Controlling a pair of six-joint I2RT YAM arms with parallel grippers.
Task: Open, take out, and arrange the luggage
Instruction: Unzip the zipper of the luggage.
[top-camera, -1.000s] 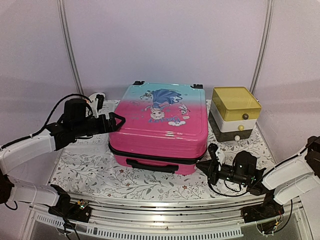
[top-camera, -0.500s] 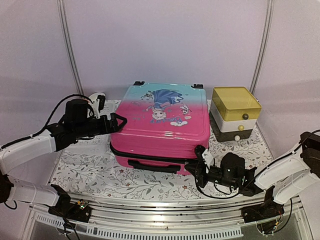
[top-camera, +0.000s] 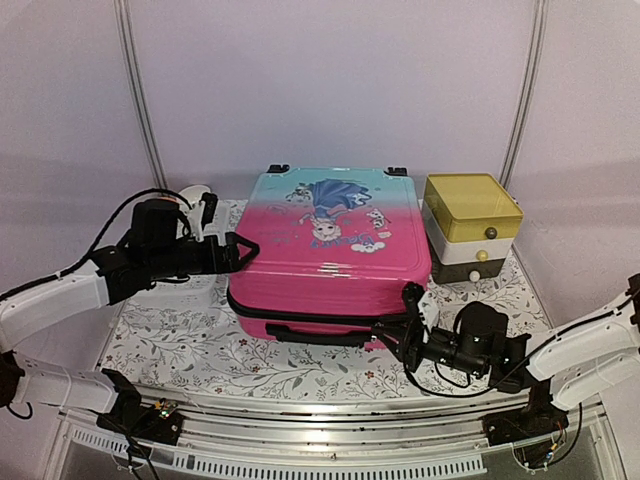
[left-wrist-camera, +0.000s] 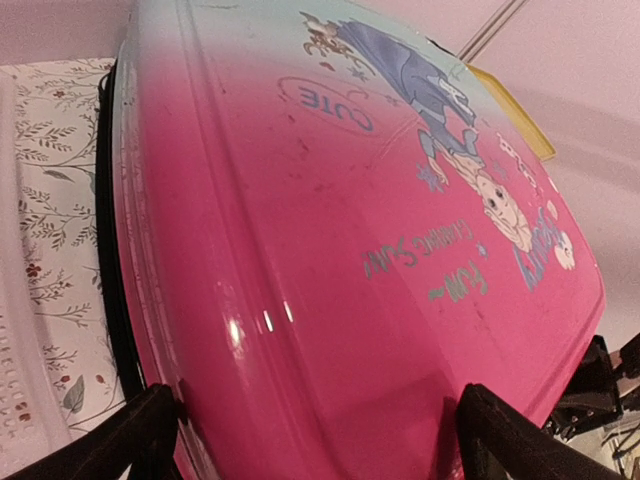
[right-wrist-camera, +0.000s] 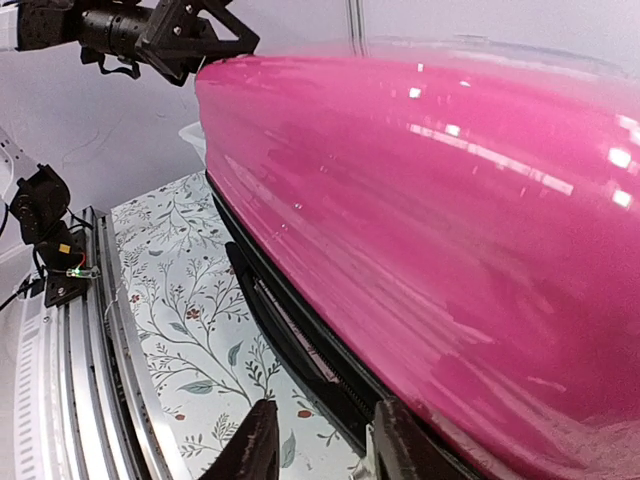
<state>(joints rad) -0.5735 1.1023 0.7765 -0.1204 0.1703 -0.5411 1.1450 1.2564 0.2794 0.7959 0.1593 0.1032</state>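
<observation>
The luggage (top-camera: 330, 255) lies flat mid-table, pink-to-turquoise with a princess print, black handle facing front. Its lid is shut, and a dark zipper band shows along the front. My left gripper (top-camera: 236, 250) is open against the luggage's left side. In the left wrist view (left-wrist-camera: 315, 450) its black fingers (left-wrist-camera: 130, 440) straddle the pink lid (left-wrist-camera: 330, 250). My right gripper (top-camera: 404, 322) is open at the front right corner. In the right wrist view (right-wrist-camera: 325, 445) one finger (right-wrist-camera: 395, 440) sits at the lid's black edge, the other over the cloth.
A yellow-topped drawer box (top-camera: 470, 225) stands just right of the luggage. A white basket (top-camera: 195, 198) sits behind my left gripper. A floral cloth (top-camera: 170, 335) covers the table, with a metal rail (top-camera: 300, 440) along the near edge.
My right gripper moved left to the luggage's front right corner, then rose a little. The luggage shifted a little to the right. My left gripper edged right against the side.
</observation>
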